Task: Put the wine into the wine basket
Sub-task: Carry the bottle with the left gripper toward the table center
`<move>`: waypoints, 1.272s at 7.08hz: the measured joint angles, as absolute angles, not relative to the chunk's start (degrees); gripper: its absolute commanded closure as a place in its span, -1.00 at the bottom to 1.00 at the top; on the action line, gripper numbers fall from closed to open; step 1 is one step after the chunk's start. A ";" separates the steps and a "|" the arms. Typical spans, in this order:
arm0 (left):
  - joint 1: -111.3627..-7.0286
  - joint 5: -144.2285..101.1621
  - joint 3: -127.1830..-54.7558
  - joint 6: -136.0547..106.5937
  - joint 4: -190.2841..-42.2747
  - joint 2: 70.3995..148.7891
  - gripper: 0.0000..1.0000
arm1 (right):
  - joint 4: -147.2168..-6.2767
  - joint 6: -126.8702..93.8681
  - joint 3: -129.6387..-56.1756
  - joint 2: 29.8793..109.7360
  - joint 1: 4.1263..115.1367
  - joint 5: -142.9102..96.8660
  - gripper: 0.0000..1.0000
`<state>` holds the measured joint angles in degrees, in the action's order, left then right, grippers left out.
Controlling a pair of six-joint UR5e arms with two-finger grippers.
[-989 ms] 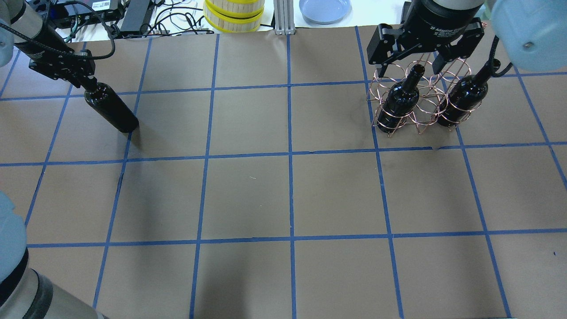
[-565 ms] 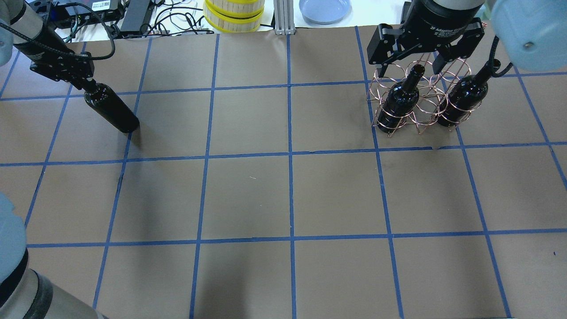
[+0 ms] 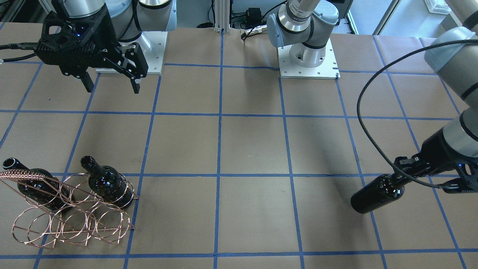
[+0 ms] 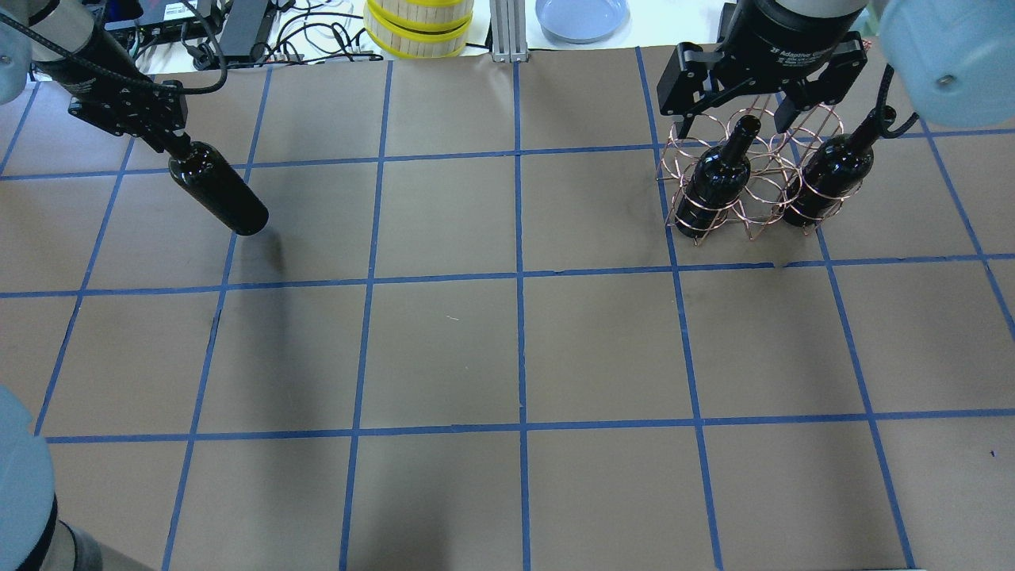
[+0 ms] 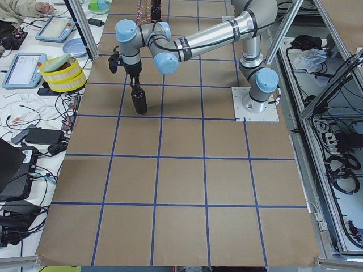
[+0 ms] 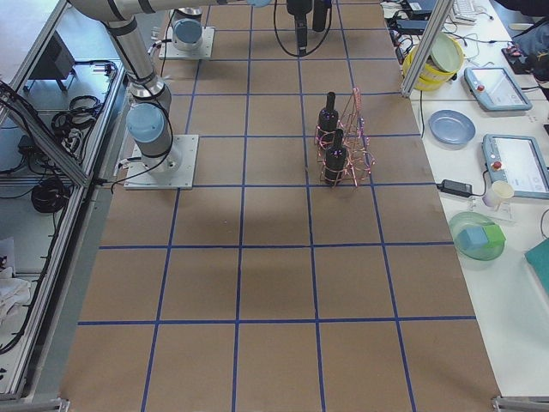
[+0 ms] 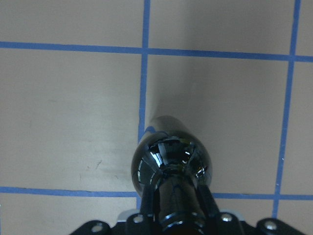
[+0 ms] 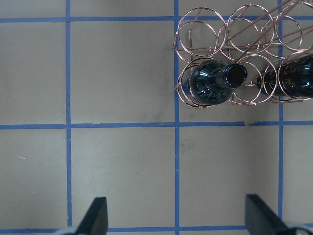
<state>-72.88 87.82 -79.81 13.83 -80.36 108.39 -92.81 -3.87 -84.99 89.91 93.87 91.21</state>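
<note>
My left gripper (image 4: 168, 136) is shut on the neck of a near-black wine bottle (image 4: 218, 190), which hangs just above the table at the far left. It also shows in the front view (image 3: 377, 194) and the left wrist view (image 7: 171, 161). The copper wire wine basket (image 4: 763, 166) stands at the far right and holds two look-alike bottles, one on its left (image 4: 718, 178) and one on its right (image 4: 833, 170). My right gripper (image 4: 733, 120) is open and empty, high above the basket (image 8: 220, 29).
Beyond the table's far edge are a yellow-rimmed stack (image 4: 419, 28), a blue plate (image 4: 581, 16), an aluminium post (image 4: 507, 32) and cables (image 4: 198, 32). Brown paper with a blue tape grid covers the table.
My left gripper has moved a little to the right with the bottle in it. The right gripper and the basket have not moved.
</note>
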 measured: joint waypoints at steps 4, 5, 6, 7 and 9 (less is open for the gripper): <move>-88.69 87.72 -92.30 -1.37 -82.45 97.28 0.73 | -92.81 -3.87 -84.99 89.91 93.92 91.23 -1.00; -94.03 88.07 -94.14 -7.17 -81.03 95.80 0.74 | -92.81 -3.87 -84.99 89.91 93.95 91.23 -1.00; -99.09 88.25 -95.04 -13.41 -79.76 95.32 0.74 | -92.82 -3.89 -84.99 89.91 93.95 91.23 -1.00; -103.46 88.35 -95.77 -19.10 -77.72 95.46 0.74 | -92.81 -3.93 -84.99 89.91 93.96 91.21 -1.00; -110.77 90.68 -97.72 -27.73 -72.02 96.47 0.74 | -92.81 -3.95 -84.99 89.86 93.92 91.15 -1.00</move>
